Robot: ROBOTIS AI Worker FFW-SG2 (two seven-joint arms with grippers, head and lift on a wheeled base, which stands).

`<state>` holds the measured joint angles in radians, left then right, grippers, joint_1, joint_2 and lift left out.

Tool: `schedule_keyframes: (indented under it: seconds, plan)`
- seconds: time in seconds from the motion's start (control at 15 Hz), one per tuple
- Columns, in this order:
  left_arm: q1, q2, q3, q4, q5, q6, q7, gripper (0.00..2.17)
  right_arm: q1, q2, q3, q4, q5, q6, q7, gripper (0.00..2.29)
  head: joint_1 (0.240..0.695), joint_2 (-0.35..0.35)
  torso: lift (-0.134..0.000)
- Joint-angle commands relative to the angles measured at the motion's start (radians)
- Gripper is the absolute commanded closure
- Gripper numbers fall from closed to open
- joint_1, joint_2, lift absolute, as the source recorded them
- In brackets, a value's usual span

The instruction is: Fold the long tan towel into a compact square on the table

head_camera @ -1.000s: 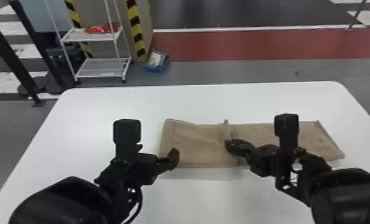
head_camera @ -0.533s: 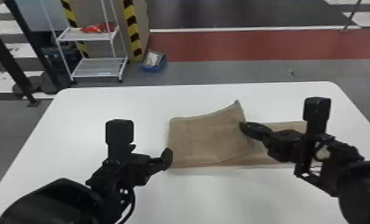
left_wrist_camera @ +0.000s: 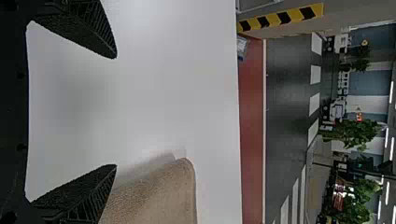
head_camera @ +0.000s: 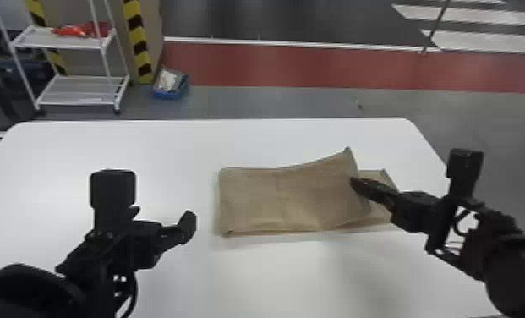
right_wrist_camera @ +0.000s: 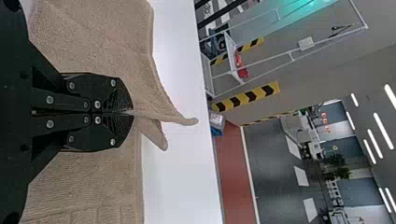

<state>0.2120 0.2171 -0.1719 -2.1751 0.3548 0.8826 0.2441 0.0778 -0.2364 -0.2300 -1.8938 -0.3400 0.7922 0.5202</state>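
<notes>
Gripper of the left arm (head_camera: 187,227) hangs over the near part of the white tabletop (head_camera: 105,148), between eight and nine o'clock from the towel as the head view has it, with twelve pointing away from the robot. Its jaws stand wide apart in the left wrist view, white surface showing between them, and a rounded corner of the towel lies near one finger. Over at three o'clock on the raised layer, the right gripper (head_camera: 355,184) has its jaws clamped together on the edge of the tan towel (head_camera: 252,198); in the right wrist view two small flaps of cloth poke out past the fingertips.

The towel runs from nine to three o'clock, partly folded over itself. Its nine o'clock end lies on the tabletop, while the upper layer slopes up to the pinch, a peaked corner standing at one o'clock. The lower layer sticks out beyond the right gripper at three o'clock.

Past the table's far edge, a blue bin (head_camera: 172,94) sits on the grey floor at eleven o'clock. A white shelf rack (head_camera: 77,89) stands between ten and eleven, with a red item (head_camera: 73,30) on its upper shelf. Beyond, a red floor strip (head_camera: 274,63) crosses at twelve.
</notes>
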Motion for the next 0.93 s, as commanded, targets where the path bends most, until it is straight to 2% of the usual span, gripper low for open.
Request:
schedule_keyframes:
  seconds: [0.0,0.13,0.47,0.6,0.87]
  plan:
    - [-0.005,-0.002,-0.014,0.001,-0.013,0.0,0.004,0.04,-0.001,0.002,0.015,0.039,0.01,-0.035,0.004,1.2,0.695,-0.114,-0.125]
    - [0.0,0.001,-0.014,-0.005,-0.013,0.0,0.009,0.04,-0.013,-0.001,0.003,0.036,0.009,-0.032,0.017,1.2,0.695,-0.115,-0.125]
    - [0.015,0.005,-0.001,-0.008,-0.013,0.0,0.011,0.04,-0.027,-0.027,-0.089,0.007,-0.007,0.014,0.034,1.2,0.695,-0.132,-0.125]
    - [0.015,0.005,-0.005,-0.008,-0.013,0.0,0.009,0.04,-0.024,-0.031,-0.095,0.07,0.01,-0.001,0.053,1.2,0.695,-0.149,-0.125]
    - [0.012,0.002,-0.015,-0.008,-0.019,0.0,0.009,0.04,-0.053,-0.031,-0.054,0.165,0.047,-0.047,0.058,1.2,0.695,-0.179,-0.125]
